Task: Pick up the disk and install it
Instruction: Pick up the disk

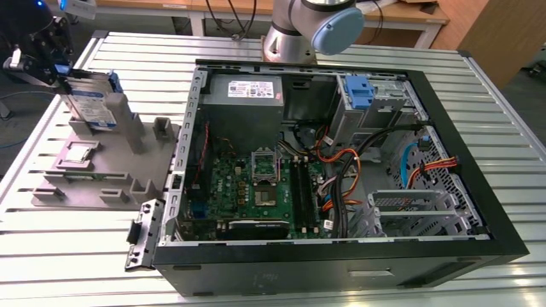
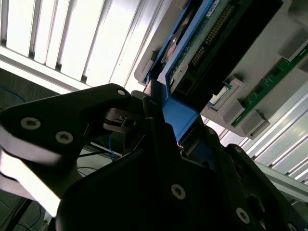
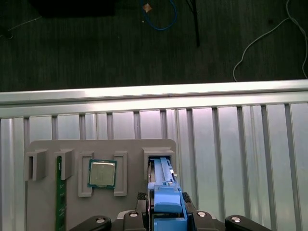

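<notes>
The disk [image 1: 92,99] stands on edge in a slot of the grey holder [image 1: 85,182] at the exterior view's left, silver with a white-and-blue label and blue rails. My gripper [image 1: 60,71] is at its upper end, shut on the blue rail. In the first wrist view the blue rail of the disk [image 3: 163,192] runs from the holder's slot [image 3: 159,156] back between my fingers [image 3: 166,216]. The second wrist view shows the disk's green board side [image 2: 192,43] and the gripper [image 2: 154,103] clamped on the blue end piece.
The open computer case [image 1: 341,166] lies on the slatted metal table, with a drive bay [image 1: 362,93] at its far side and a power supply [image 1: 247,89] beside it. The holder also carries a square CPU chip [image 3: 101,173] and a memory stick [image 3: 60,197]. The table edge [image 3: 154,94] is close to the left of the holder.
</notes>
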You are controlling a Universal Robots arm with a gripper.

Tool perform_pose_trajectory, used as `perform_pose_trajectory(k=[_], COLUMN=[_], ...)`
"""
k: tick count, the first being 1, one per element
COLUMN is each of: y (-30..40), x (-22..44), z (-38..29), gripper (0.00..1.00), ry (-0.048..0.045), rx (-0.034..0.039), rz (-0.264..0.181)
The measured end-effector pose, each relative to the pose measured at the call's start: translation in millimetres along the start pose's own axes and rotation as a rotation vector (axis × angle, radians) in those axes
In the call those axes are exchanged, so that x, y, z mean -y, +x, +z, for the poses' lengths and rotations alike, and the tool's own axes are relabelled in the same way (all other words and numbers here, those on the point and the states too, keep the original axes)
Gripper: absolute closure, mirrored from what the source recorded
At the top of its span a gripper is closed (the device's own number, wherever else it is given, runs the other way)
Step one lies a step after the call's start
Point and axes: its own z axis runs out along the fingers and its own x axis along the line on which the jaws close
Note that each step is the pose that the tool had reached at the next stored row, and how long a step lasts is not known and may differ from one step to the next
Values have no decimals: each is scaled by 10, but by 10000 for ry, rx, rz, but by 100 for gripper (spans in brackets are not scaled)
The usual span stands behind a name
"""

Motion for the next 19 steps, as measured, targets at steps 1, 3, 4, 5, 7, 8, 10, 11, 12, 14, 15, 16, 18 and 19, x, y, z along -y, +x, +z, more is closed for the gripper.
perform_pose_trajectory(k=[1,3,4,5,7,8,10,11,12,14,15,16,18,19], y=[0,0,1,1,2,2,2,2,2,2,3,2,3,2], x=[0,0,1,1,1,1,1,1,1,2,2,2,2,2], z=[0,6,10,15,26,29,30,31,32,33,33,34,35,36], gripper=[63,62,55,55,55,55,55,57,57,63,63,64,64,64], ry=[-2,2,3,3,2,1,-1,0,0,0,0,0,1,1], rx=[-1,1,1,1,0,0,-1,-1,-2,0,-1,0,0,0], rz=[0,0,0,0,0,0,0,0,0,0,0,0,0,0])
